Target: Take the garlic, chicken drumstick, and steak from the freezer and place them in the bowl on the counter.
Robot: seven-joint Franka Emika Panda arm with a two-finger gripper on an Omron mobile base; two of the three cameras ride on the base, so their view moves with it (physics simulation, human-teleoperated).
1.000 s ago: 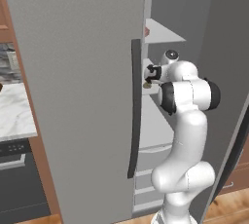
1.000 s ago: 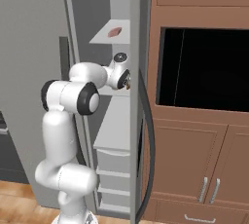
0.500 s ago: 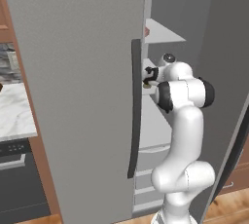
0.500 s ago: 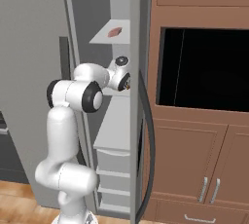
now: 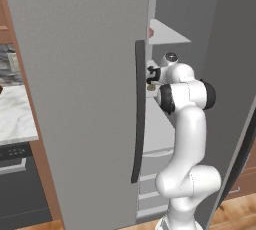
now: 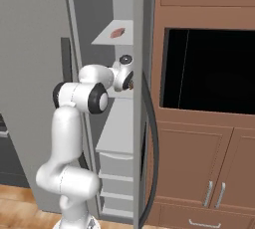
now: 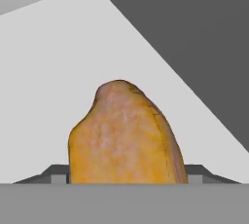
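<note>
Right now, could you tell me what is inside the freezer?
In the freezer, a steak lies on the upper shelf and a chicken drumstick on a lower one, at the jaws. The door hides the rest.

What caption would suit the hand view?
Chicken drumstick lying on a white freezer shelf, right between the fingers.

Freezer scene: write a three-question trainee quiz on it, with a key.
1. True or false: the freezer door stands open.
2. Which task item lies between the jaws in the hand view? A garlic, B chicken drumstick, C steak.
3. Fill in: the steak lies on the ____ white shelf, above the gripper.

Key: 1 true; 2 B; 3 upper.
</note>
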